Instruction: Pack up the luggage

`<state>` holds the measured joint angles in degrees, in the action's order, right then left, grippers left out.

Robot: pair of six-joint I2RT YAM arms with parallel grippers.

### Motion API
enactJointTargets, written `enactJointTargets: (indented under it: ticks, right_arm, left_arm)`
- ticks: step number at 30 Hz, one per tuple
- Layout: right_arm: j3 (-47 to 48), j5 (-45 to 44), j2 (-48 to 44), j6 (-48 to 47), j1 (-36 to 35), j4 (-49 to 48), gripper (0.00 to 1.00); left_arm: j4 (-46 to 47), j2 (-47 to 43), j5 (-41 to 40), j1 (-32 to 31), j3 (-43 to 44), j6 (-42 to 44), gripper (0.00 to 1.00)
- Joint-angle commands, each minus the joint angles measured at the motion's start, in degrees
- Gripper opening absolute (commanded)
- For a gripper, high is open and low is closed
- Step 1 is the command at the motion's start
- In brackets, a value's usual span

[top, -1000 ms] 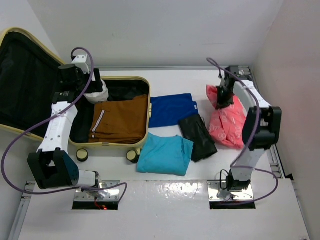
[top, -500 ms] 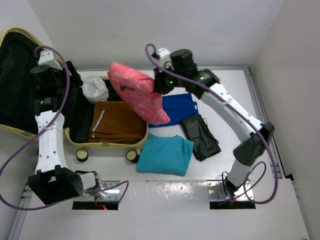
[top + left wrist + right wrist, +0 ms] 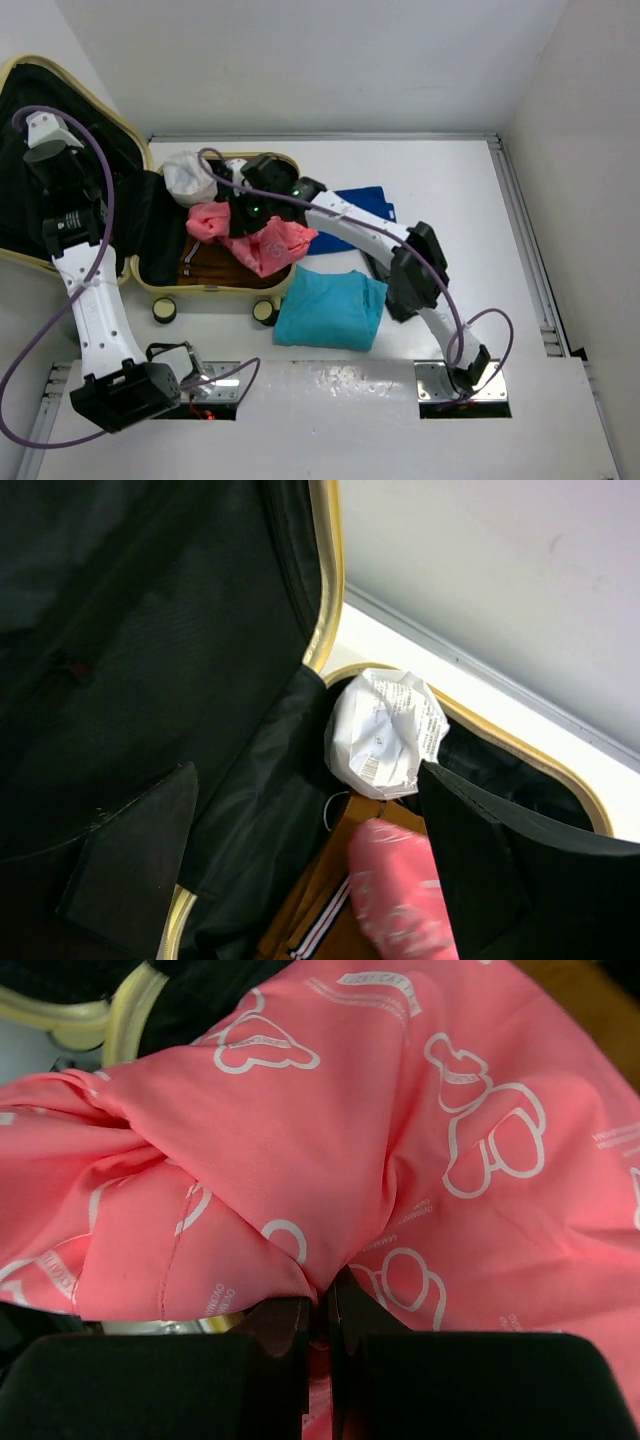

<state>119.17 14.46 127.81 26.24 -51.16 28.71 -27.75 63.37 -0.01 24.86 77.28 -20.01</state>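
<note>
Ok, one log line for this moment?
left hand: open, by lid | right hand: shut on pink garment over luggage | inside: brown garment, white bundle | outside: teal garment, blue garment

This is looking like a robotics lab: white walls (image 3: 300, 60) are boxing in a white bench (image 3: 450, 170). Two cabled arms (image 3: 95, 300) are sitting bolted to metal plates (image 3: 495, 390) at the frame's bottom.
</note>
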Motion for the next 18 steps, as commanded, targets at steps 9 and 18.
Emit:
enactJointTargets:
  ticks: [9,18]
  right_arm:
    - [3.26,4.53,6.75,-1.69,-8.34,-22.63,0.00]
    - [-5.16,4.18,3.61,-12.98,-7.30,-27.23,0.61]
  left_arm:
    - [0.33,-4.05,0.54,1.24,-1.69,0.41,0.96]
    - [-3.54,-1.06,16.85,1.94,-1.69,9.63,0.98]
